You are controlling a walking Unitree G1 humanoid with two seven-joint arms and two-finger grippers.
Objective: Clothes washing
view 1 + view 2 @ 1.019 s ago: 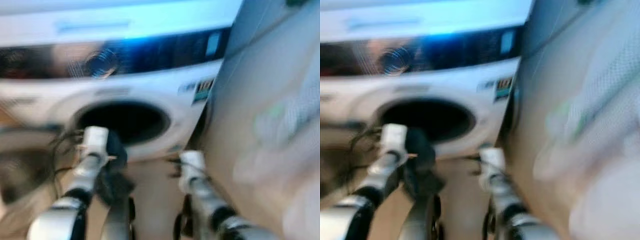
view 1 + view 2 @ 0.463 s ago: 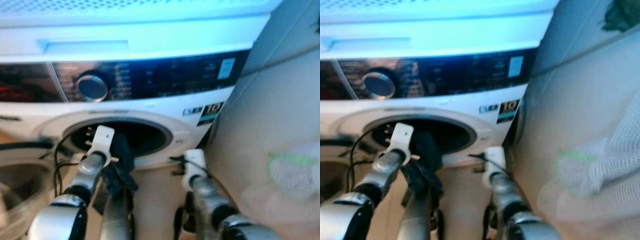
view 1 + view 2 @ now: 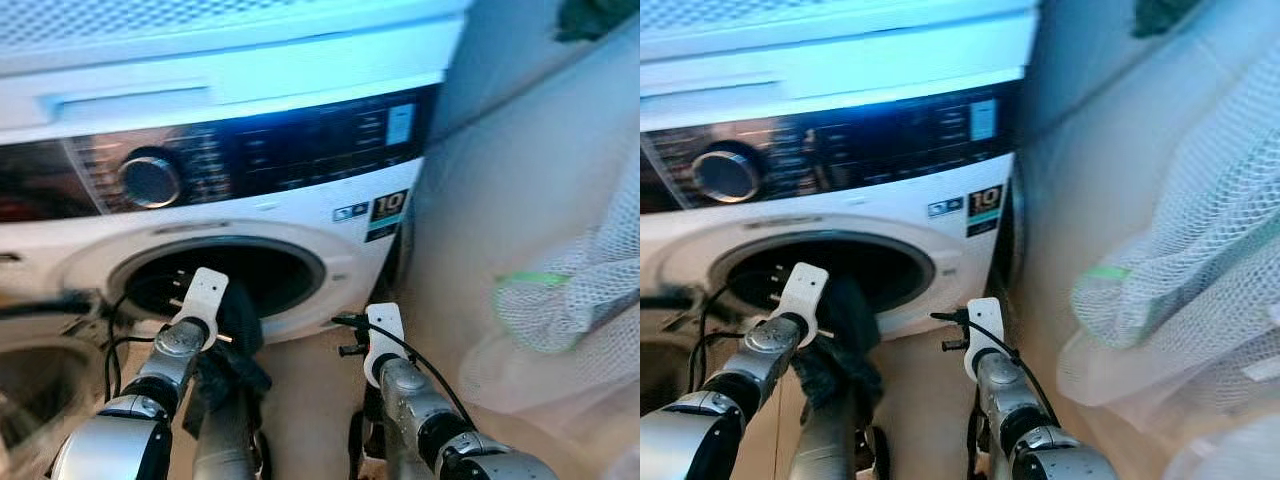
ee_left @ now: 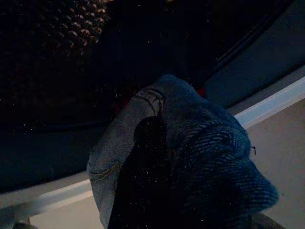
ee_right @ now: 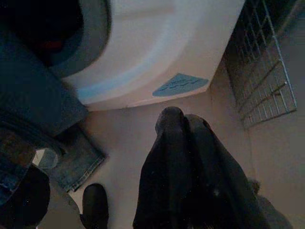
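Clearly in the loading step. Stood close before the white front-loading washing machine [image 3: 300, 215], round door opening [image 3: 225, 275] dark and uncovered. Held the left gripper [image 4: 157, 157] right at the lower edge of that opening, its black fingers [image 4: 147, 143] closed and wrapped in a bunched piece of blue denim clothing [image 4: 200, 157]. Had the denim half in front of the opening, its upper fold already at the rim, the rest hanging down below the machine's front towards the pale floor [image 5: 128, 138]. Could make out the perforated metal drum [image 4: 71, 28] behind the denim, very dark.

Kept the right gripper [image 5: 183, 126] lower, beside the machine's bottom right corner, its two black fingers pressed together with nothing between them, pointed at the floor. Saw also a white net laundry bag with a green edge [image 3: 570, 290] well to the right of the machine, and a grey wire rack [image 5: 267, 71] next to the machine's right side.

Judged next move: pushing the left gripper deeper through the opening, past the rim, then opening the fingers so the denim drops inside the drum. Needed care for the hanging part, likely to stay outside the machine and to need a second push.
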